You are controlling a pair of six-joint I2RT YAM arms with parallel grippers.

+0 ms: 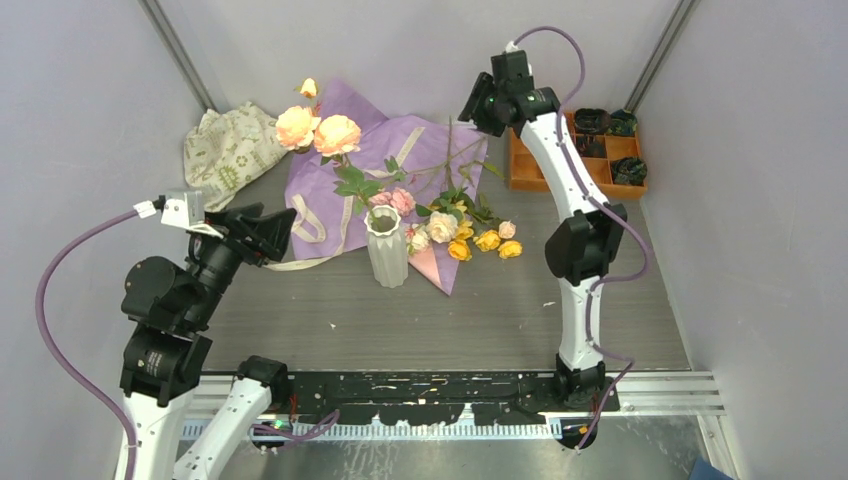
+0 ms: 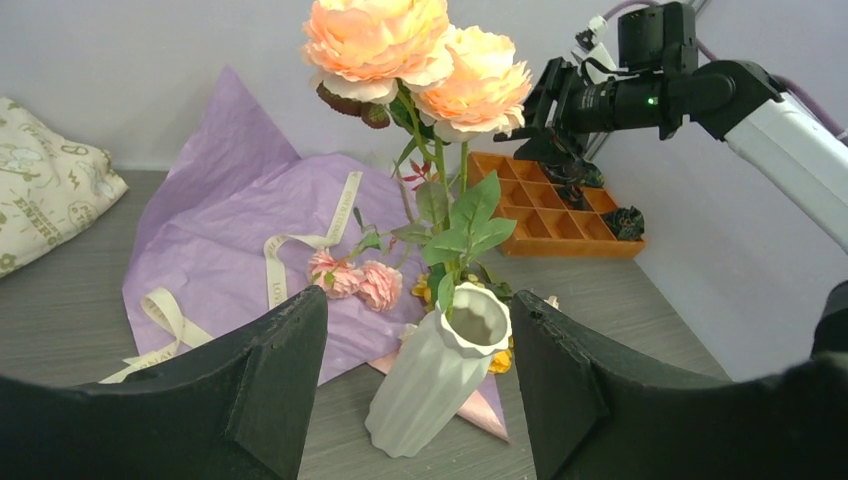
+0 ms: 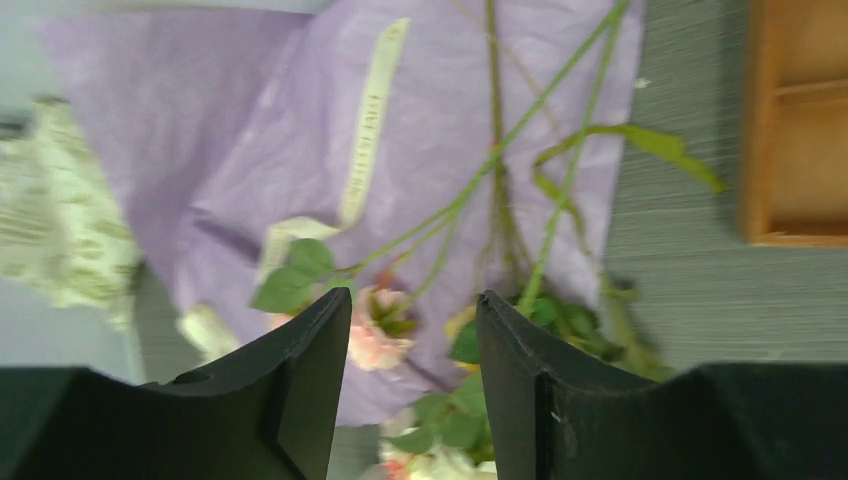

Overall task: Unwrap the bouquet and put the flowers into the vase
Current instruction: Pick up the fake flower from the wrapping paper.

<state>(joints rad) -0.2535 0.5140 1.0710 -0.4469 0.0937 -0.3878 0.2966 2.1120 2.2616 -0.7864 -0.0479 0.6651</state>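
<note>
The vase stands upright just ahead of the left gripper, framed between its widely spread fingers but untouched; two peach roses already rise from its mouth. The rest of the flowers lie on the opened purple paper straight below the right gripper, blooms toward its near side, long stems running away ahead of it. Its jaws stand apart with nothing between them, and it hangs well above the stems; a cream ribbon lies off to its left and the orange tray to its right. The step in hand looks like taking the next stem: I would come down with the fingers straddling one bare stem beyond the leaves, crosswise to it, clear of paper and ribbon; pinch a single stem, since they cross and may drag neighbours; lift high before threading it stem-first; the vase, top-heavy with blooms, might tip, so the left gripper could steady it.
</note>
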